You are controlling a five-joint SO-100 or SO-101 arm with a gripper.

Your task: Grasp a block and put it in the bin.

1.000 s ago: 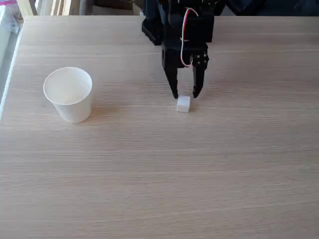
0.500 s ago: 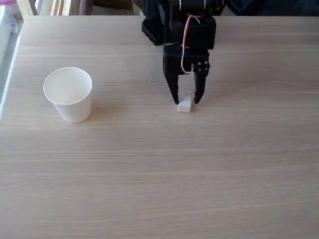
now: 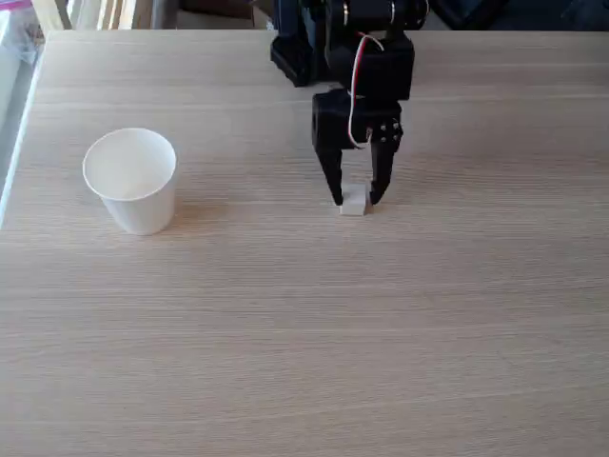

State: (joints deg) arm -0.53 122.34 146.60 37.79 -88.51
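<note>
We note the gripper has moved forward so its still-parted jaws now straddle the block toward the bench's far edge, ready to clamp.

bare table all round, lone cup standing far left
</note>
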